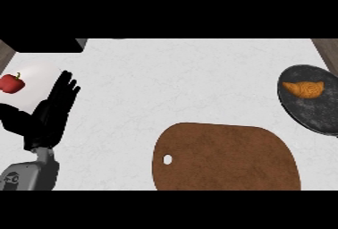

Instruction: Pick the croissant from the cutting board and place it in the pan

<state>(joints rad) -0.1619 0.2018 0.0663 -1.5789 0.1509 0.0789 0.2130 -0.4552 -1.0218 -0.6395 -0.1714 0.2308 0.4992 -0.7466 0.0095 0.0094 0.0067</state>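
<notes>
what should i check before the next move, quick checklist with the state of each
1. Croissant in the pan: ok, it lies in the upper part of the dark pan.
2. Cutting board free of the croissant: ok, nothing shows on the brown board.
3. Right robot hand clear of the pan: cannot tell, it shows nowhere in the head view.
4. Left robot hand holding nothing: ok, open with fingers up at the left edge.
5. Red pepper on the white plate undisturbed: ok, it sits at the plate's left side, apart from the left robot hand.
</notes>
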